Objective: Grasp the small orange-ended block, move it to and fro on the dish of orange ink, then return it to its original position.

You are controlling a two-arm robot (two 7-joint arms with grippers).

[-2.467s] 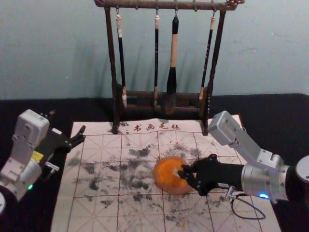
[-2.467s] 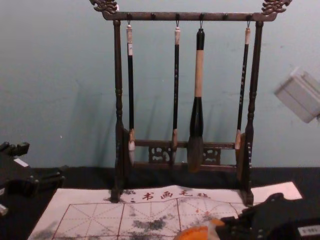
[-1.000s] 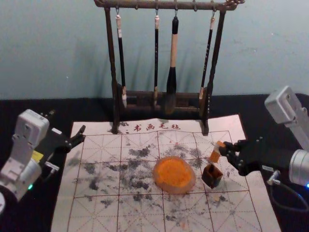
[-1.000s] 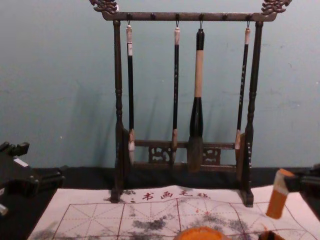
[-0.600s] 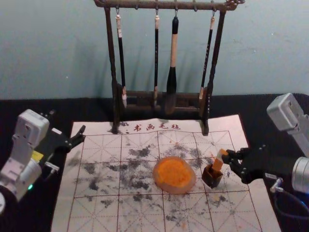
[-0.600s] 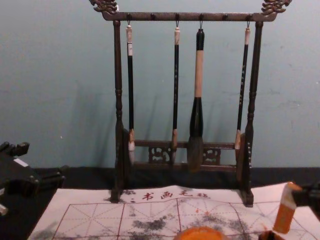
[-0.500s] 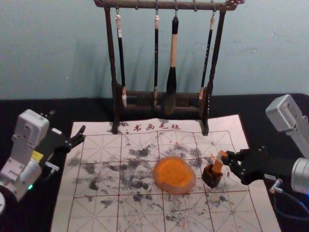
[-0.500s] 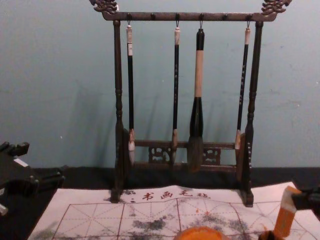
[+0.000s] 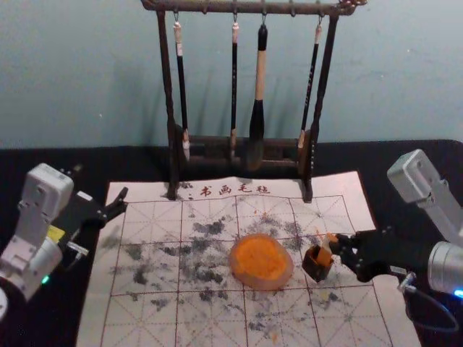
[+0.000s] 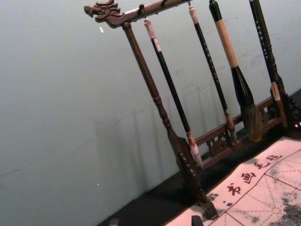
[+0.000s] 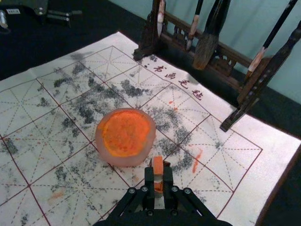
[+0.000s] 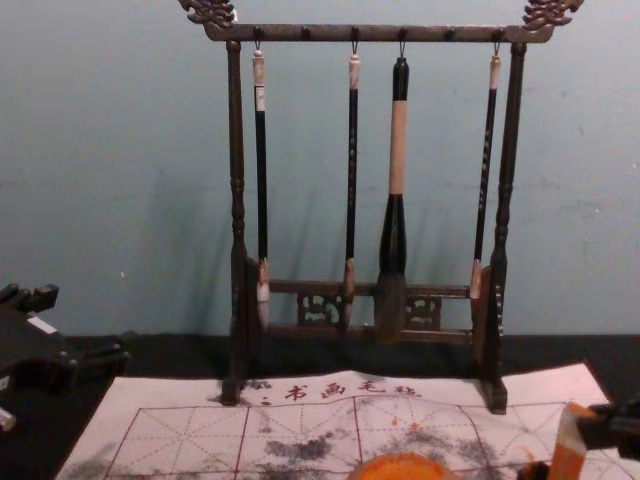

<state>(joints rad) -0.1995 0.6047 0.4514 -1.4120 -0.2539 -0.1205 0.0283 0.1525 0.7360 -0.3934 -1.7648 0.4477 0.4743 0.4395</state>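
Reaching in from the right, my right gripper [image 9: 338, 247] is shut on the small orange-ended block [image 9: 325, 251]. The block's lower end is at the opening of a small dark box [image 9: 316, 269]; how deep it sits I cannot tell. In the chest view the block [image 12: 568, 450] leans slightly beside the right gripper [image 12: 592, 430]. The right wrist view shows the right gripper [image 11: 158, 175] pinching the block [image 11: 158, 165]. The dish of orange ink [image 9: 261, 262] lies left of the box. My left gripper [image 9: 117, 204] is parked open at the left; its fingertips [image 10: 196, 221] show in its wrist view.
A white calligraphy felt [image 9: 152, 318] with grid lines and grey smudges lies under the dish and box. Behind them stands a dark wooden rack [image 9: 172, 155] with brushes hanging, among them a thick one [image 9: 258, 116]. The black tablecloth [image 9: 405, 173] surrounds the felt.
My right gripper has carried the block away from the dish to the right, then lowered it to the box's opening, shifting slightly left lately. The left arm has stayed still.
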